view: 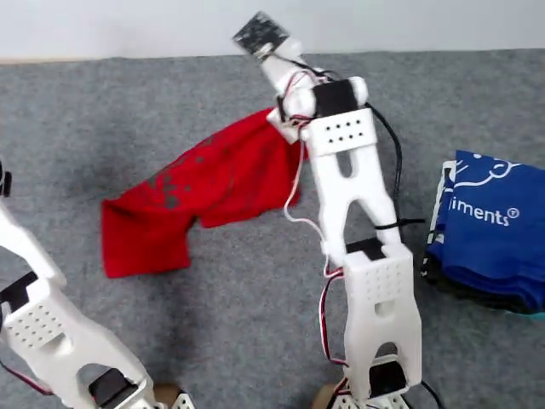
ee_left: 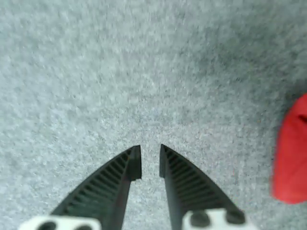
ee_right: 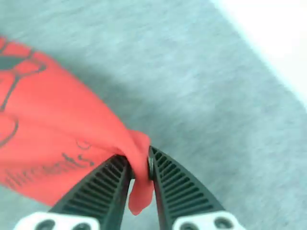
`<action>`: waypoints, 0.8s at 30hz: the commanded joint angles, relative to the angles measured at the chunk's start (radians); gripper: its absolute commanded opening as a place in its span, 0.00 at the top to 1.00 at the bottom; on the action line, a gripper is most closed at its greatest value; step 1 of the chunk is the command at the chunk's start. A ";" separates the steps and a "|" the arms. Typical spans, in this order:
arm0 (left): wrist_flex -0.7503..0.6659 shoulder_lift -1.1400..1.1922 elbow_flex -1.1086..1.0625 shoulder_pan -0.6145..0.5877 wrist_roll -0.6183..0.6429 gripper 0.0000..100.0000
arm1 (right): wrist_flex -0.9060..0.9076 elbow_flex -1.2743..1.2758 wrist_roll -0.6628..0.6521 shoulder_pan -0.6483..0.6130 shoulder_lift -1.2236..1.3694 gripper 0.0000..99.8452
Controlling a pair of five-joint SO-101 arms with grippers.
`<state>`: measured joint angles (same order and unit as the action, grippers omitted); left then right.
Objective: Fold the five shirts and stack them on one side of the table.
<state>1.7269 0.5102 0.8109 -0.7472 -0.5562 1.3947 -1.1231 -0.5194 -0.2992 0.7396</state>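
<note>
A red shirt lies partly spread on the grey table, trailing from the front left toward the back middle. My right gripper is shut on a bunched corner of the shirt's cloth and holds that end lifted at the back of the table. My left gripper hovers over bare grey cloth near the left edge, its fingers nearly together with nothing between them. An edge of the red shirt lies off to its side, apart from it.
A stack of folded shirts, blue on top, sits at the table's right edge. The right arm's white links run up the middle. The left arm stands at the front left. A white wall borders the back.
</note>
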 commanded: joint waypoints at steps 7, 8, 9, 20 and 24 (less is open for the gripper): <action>0.028 -0.117 -0.065 0.021 0.011 0.93 | -0.226 -0.025 -0.009 0.018 0.113 0.97; 0.028 -0.133 -0.087 0.025 0.011 0.93 | -0.203 -0.025 -0.008 0.016 0.111 0.94; 0.028 -0.150 -0.111 0.026 0.011 0.93 | -0.176 -0.025 0.003 0.012 0.104 0.90; 0.028 -0.488 -0.530 0.302 0.009 0.89 | 0.097 -0.025 0.133 0.013 -0.067 0.80; 0.009 -0.574 -0.771 0.508 0.009 0.87 | 0.228 -0.025 0.133 0.015 -0.125 0.80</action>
<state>1.7300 0.0238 0.1818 -0.3821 -0.5562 1.5436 -1.1231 -0.3951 -0.2854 0.7181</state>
